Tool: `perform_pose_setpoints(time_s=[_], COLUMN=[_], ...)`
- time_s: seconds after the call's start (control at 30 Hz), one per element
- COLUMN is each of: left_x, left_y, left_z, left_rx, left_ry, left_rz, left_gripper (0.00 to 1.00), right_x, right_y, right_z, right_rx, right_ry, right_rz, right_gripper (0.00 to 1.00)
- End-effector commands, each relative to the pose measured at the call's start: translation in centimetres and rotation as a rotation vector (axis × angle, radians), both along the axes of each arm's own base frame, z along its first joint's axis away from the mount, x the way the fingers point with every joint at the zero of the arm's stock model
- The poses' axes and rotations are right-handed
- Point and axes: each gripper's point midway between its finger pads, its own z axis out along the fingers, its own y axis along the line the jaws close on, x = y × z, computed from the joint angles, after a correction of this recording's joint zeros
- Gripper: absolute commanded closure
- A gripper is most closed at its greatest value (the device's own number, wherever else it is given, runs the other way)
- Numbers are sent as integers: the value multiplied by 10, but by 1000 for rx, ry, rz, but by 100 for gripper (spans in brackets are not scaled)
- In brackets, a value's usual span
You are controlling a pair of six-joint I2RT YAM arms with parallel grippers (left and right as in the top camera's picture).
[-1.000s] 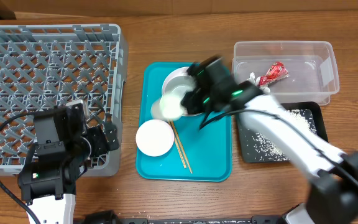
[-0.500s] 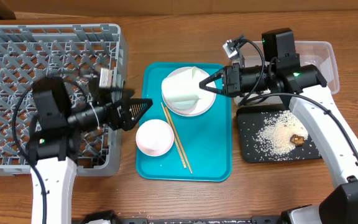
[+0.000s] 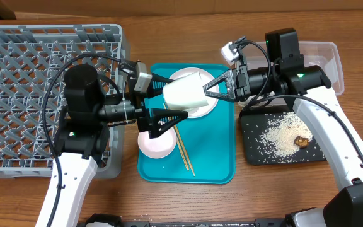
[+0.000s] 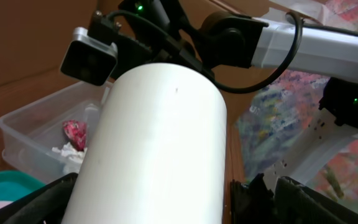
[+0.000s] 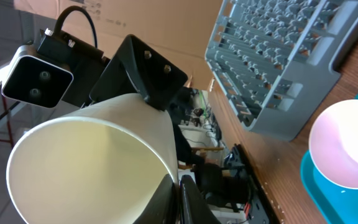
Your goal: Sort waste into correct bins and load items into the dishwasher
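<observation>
We see the small white cup point(image 3: 184, 93) held on its side in the air above the turquoise tray point(image 3: 214, 165), between the two arms near the middle of the bench point(image 3: 188, 202). The right claw point(image 3: 207, 90) is closed on the cup's rim; in the right wrist view its fingers point(image 5: 188, 205) pinch the cup wall, with the open mouth of the cup point(image 5: 92, 162) facing that camera. The left claw point(image 3: 176, 96) is spread wide, one finger on the far side of the cup and one on the near side. We cannot tell whether those fingers touch it. In the left wrist view the cup point(image 4: 160, 143) fills the middle of the picture, base end toward the lens. Beneath the cup a white round plate point(image 3: 201, 107) lies on the far half of the turquoise tray. A pale pink bowl point(image 3: 156, 140) sits toward the tray's near left corner, and the wooden chopsticks point(image 3: 183, 148) lie just beside it. The grey dish rack point(image 3: 30, 75) fills the bench's far left corner. Toward the right edge, the black tray point(image 3: 252, 154) holds loose rice grains point(image 3: 279, 133) and a small brown lump point(image 3: 302, 140). The clear tub point(image 3: 330, 63) stands behind it at the far right. The left wrist view shows a red wrapper point(image 4: 74, 134) and a white tissue point(image 4: 70, 152) inside the tub.
</observation>
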Motion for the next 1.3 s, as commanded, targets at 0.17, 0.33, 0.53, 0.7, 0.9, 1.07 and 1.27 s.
perform_pose_setpoints(time_s=[0.17, 0.33, 0.53, 0.7, 0.9, 1.07, 1.27], left_x=[0, 3, 4, 4, 19, 45, 63], left_y=[-10, -11, -12, -12, -6, 21, 89], left_z=[5, 6, 10, 10, -1, -36, -77], left_rx=[3, 8, 2, 3, 41, 148, 254], left_ry=[-9, -23, -53, -53, -13, 112, 304], left_rz=[3, 22, 22, 23, 118, 326, 596], left_gripper=[0, 1, 14, 40, 59, 76, 94], right_x=[-14, -22, -26, -26, -14, 16, 52], right_y=[2, 10, 14, 14, 15, 4, -69], right_z=[17, 18, 18, 18, 5, -35, -107], right_rx=[86, 91, 90, 89, 14, -210, -685], right_ry=[8, 10, 11, 10, -8, -7, 19], right_rz=[83, 116, 130, 129, 61, -133, -450], right_gripper=[96, 96, 96, 88, 68, 57, 56])
